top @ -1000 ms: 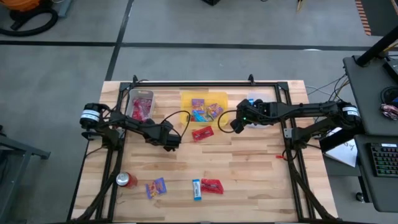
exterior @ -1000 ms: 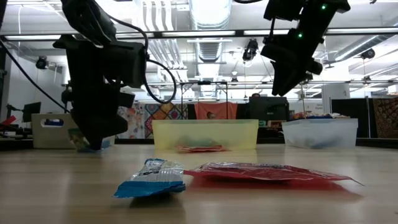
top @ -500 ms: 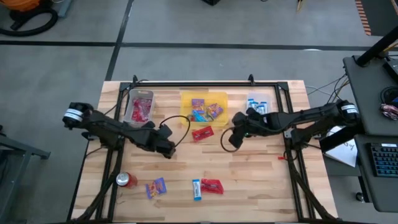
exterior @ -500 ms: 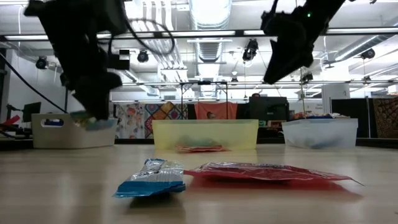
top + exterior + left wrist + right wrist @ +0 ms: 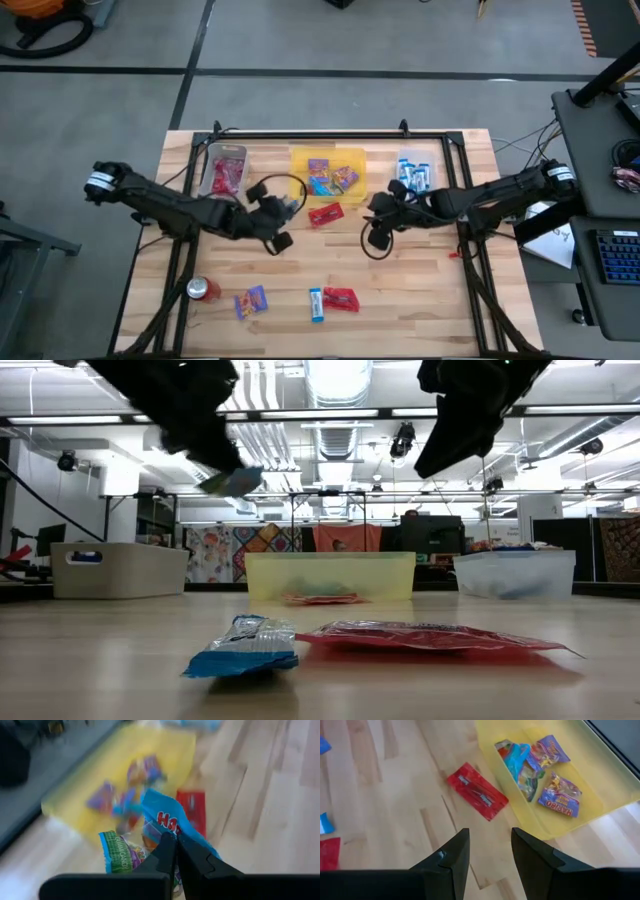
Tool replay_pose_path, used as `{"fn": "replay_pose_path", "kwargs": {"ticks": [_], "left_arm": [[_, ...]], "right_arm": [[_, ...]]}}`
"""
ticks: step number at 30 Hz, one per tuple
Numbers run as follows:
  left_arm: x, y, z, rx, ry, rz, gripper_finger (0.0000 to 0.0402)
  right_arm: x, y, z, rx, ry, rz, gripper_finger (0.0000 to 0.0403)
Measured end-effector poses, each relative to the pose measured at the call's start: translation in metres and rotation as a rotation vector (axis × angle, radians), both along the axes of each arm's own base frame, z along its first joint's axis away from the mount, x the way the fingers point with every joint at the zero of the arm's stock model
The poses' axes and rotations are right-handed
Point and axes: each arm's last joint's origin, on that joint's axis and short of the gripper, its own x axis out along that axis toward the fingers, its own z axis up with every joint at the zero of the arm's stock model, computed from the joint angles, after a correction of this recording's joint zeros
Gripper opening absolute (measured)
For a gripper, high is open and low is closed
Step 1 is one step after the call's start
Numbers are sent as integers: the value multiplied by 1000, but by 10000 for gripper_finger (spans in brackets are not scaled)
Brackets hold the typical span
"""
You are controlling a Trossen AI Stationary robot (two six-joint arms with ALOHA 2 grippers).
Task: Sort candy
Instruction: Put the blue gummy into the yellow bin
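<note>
My left gripper (image 5: 283, 208) hangs in the air just left of the yellow bin (image 5: 328, 176), shut on a blue multicolour candy packet (image 5: 232, 482). My right gripper (image 5: 377, 212) is open and empty, hovering right of a red packet (image 5: 325, 213) that lies flat on the table. The right wrist view shows that red packet (image 5: 477, 790) and purple packets (image 5: 559, 795) in the yellow bin. A purple packet (image 5: 250, 300), a blue-and-white bar (image 5: 316, 304) and a red packet (image 5: 341, 298) lie flat near the near edge. My left gripper pinches the blue multicolour packet (image 5: 161, 822) between its two fingers (image 5: 165, 851). The packet is lifted clear of the table, and its free part sticks out past the fingertips. Which edge is held, the fingers hide.
A grey bin with red packets (image 5: 225, 170) stands left of the yellow bin, and a clear bin with blue bars (image 5: 413, 172) right of it. A red soda can (image 5: 203, 290) stands near the near-left corner. A black frame rail (image 5: 320, 135) runs along the far edge.
My left gripper has risen from just above the table to well above it, carrying the packet, and has moved right toward the yellow bin. My right gripper has drifted a little toward the near edge and stayed open.
</note>
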Motion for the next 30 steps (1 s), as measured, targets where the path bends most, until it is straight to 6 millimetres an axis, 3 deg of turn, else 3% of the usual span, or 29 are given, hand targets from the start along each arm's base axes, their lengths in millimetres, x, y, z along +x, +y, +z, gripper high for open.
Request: {"fn": "replay_pose_path", "kwargs": {"ticks": [9,15,20,25,30], "left_arm": [[20,41,12,151,-69,13,0],[23,79,15,55,-108,-41,0],[19,106,15,46,-111,18,0],[19,117,15,23,-153,78,0],[33,121,6,58,-175,57,0]], "right_arm": [[-2,10,0,5,-1,34,137],[-3,16,0,35,-13,23,137],[-3,19,0,48,-22,21,137],[-3,19,0,62,-27,5,137],[-3,18,0,50,-34,-7,137]]}}
